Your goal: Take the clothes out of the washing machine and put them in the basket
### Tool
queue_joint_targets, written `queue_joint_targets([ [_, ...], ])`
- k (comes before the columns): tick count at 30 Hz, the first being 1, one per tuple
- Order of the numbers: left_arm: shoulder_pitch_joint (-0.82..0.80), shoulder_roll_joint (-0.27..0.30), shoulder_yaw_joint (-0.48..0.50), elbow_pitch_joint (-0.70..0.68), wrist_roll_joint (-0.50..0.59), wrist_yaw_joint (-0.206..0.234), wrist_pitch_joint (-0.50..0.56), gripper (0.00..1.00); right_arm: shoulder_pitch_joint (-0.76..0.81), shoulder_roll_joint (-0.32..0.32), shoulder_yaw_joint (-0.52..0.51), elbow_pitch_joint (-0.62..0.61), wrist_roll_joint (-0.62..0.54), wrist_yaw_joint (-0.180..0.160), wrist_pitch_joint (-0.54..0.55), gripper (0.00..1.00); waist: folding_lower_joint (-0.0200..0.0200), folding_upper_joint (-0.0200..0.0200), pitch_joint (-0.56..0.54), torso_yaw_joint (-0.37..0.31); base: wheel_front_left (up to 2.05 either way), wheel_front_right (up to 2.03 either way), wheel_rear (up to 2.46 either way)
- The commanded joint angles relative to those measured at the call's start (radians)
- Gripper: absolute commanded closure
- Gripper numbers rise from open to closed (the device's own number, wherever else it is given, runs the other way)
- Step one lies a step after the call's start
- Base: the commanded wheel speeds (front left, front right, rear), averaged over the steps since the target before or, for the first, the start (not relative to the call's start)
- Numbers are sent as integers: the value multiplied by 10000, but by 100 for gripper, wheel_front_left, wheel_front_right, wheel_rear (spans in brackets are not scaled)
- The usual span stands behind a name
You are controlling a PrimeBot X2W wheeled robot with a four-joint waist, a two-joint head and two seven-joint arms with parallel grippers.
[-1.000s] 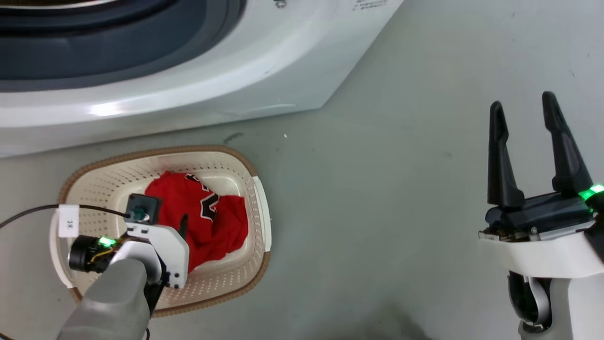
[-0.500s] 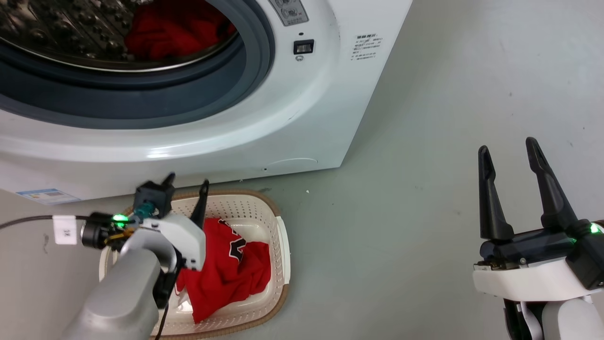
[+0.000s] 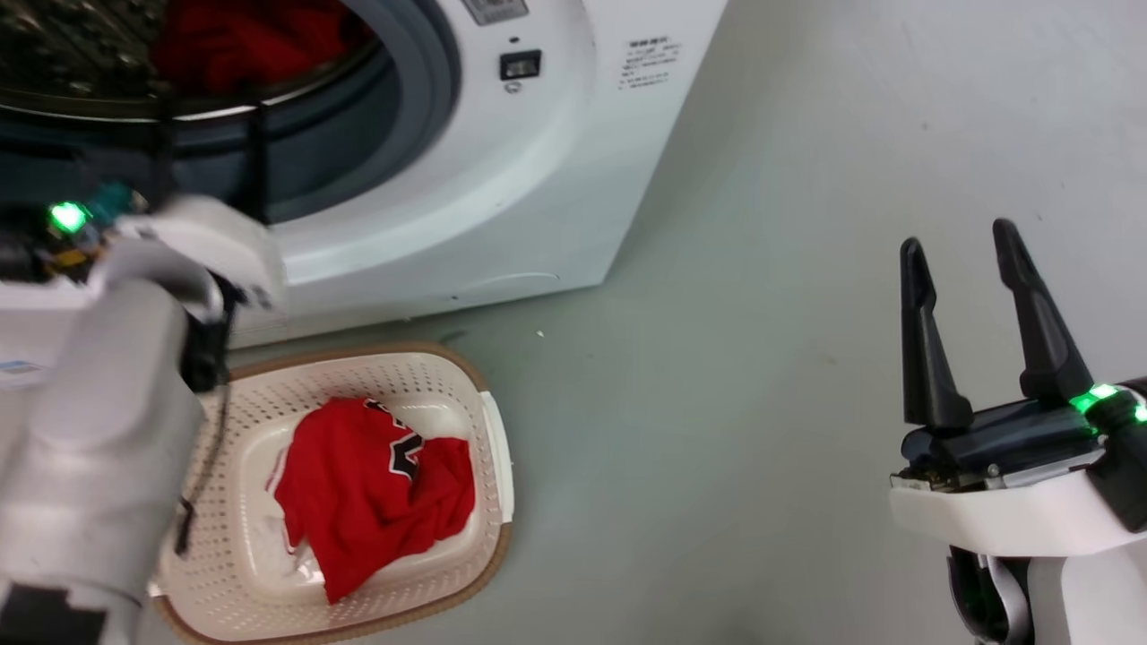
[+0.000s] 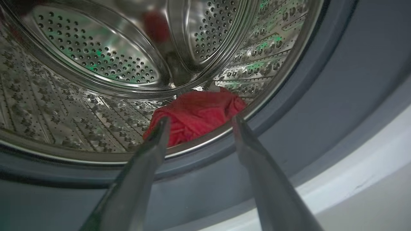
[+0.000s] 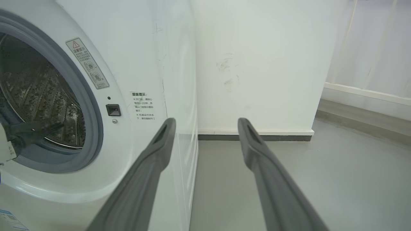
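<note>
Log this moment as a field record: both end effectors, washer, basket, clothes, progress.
left end effector: open, empty, aimed into the drum
right end effector: open, empty, over the floor beside the washing machine
drum garment: red, bunched at the drum's front lip
basket: on the floor in front of the washing machine, holding the red jersey
progress: one garment in the basket, at least one left in the drum

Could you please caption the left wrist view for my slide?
Open left end effector aimed at crumpled red garment inside perforated steel drum.
</note>
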Motion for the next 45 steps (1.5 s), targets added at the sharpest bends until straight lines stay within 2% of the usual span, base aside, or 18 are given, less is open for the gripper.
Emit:
queue_joint_targets([
  [1,-792,217,20,441,153,-77,37,0,-263,7,8,-135,145,-10,-20,0,2,0,598,-457,0,0,0],
  [5,-2399,629,22,1341,302,-267,525,0,-568,7,35,-369,453,-10,-19,0,2,0,1379,-853,0,0,0],
  [11,-4911,1121,-168,2366,628,-413,1959,0,-1038,8,-18,-796,900,-10,-20,0,2,0,2758,-1318,0,0,0],
  [15,-5969,1333,-254,2824,744,-521,2735,0,-1246,11,-77,-994,1148,-10,-19,0,2,0,3329,-1499,0,0,0],
  [18,-7014,1484,-489,3224,914,-769,3673,0,-1391,10,-146,-1202,1314,-10,-20,0,2,0,3823,-1640,0,0,0],
  [24,-8822,1454,-719,4004,964,-942,5991,0,-1604,10,-344,-1514,1525,-10,-19,0,2,0,4660,-1710,0,0,0],
  [26,-9292,1401,-902,4117,1081,-1034,6623,0,-1683,8,-411,-1637,1622,-10,-19,0,2,0,4939,-1695,0,0,0],
  [33,-10453,1558,-1097,4573,1199,-880,8379,0,-1769,8,-323,-1789,1927,-10,-20,0,2,0,5578,-1876,0,0,0],
  [40,-10879,1612,-1295,4671,1258,-856,8916,0,-1623,7,-366,-1783,2025,-10,-20,0,2,0,5736,-1924,0,0,0],
  [41,-10881,1613,-1309,4705,1241,-840,8970,3,-1611,8,-370,-1769,2017,-10,-20,0,2,0,5739,-1925,0,0,0],
  [42,-10866,1621,-1400,4699,1326,-882,8985,58,-1609,8,-372,-1750,2022,-10,-20,0,2,0,5738,-1927,0,0,0],
  [43,-10864,1653,-1421,4658,1334,-905,8902,100,-1619,8,-366,-1732,2023,-10,-20,0,2,0,5732,-1936,0,0,0],
  [45,-10856,1707,-1426,4622,1284,-946,8785,100,-1675,8,-335,-1695,2040,-10,-20,0,2,0,5707,-1960,0,0,0],
])
